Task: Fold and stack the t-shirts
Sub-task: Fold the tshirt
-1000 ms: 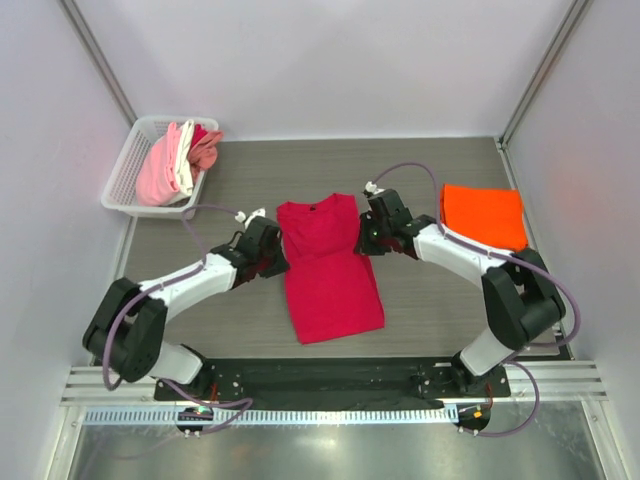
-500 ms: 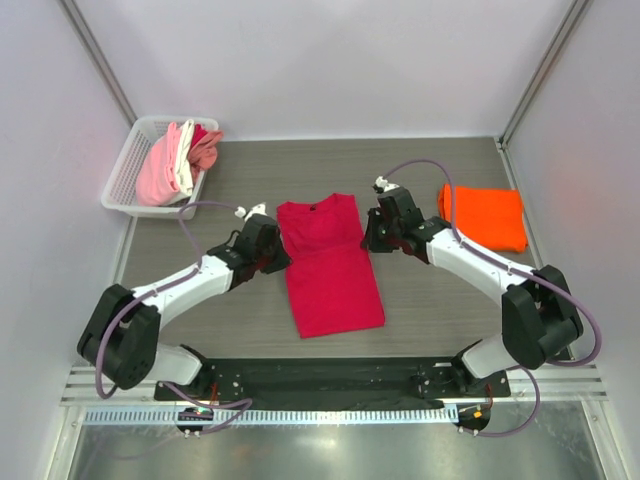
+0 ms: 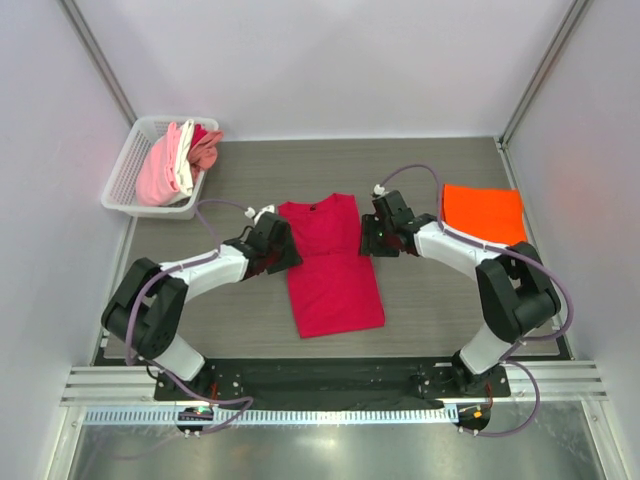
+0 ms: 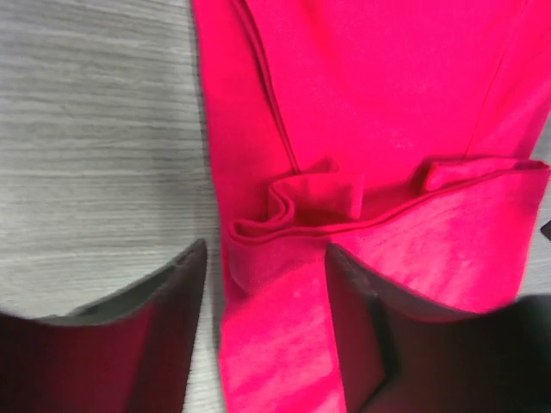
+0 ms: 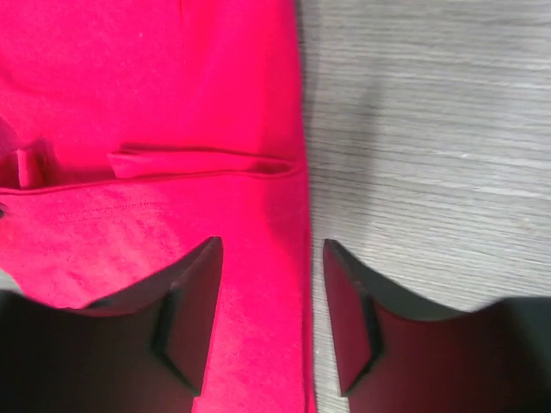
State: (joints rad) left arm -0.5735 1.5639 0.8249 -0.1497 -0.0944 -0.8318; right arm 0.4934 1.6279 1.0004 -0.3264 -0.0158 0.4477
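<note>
Table (image 3: 430,300): grey wood-grain surface, with both arms reaching in from the near edge.
Crimson t-shirt (image 3: 330,270): lies flat at the centre of the table as a long narrow panel, neck at the far end and hem at the near end; its sides are turned in over the body.
Left gripper (image 4: 267,275): jaws apart, low over the shirt's left edge about halfway down its length; the edge runs between the two fingers and nothing is clamped.
Left sleeve fold (image 4: 314,202): a small rumpled tuck of cloth just beyond the left gripper.
Right gripper (image 5: 271,267): jaws apart, low over the shirt's right edge; the edge lies between the fingers, ungripped.
Orange t-shirt (image 3: 484,215): folded into a flat rectangle at the right side of the table, well apart from the crimson one.
Basket (image 3: 118,182): white mesh, at the far left corner.
Pink t-shirt (image 3: 155,175): bundled inside the basket.
White t-shirt (image 3: 184,165): beside the pink one in the basket.
</note>
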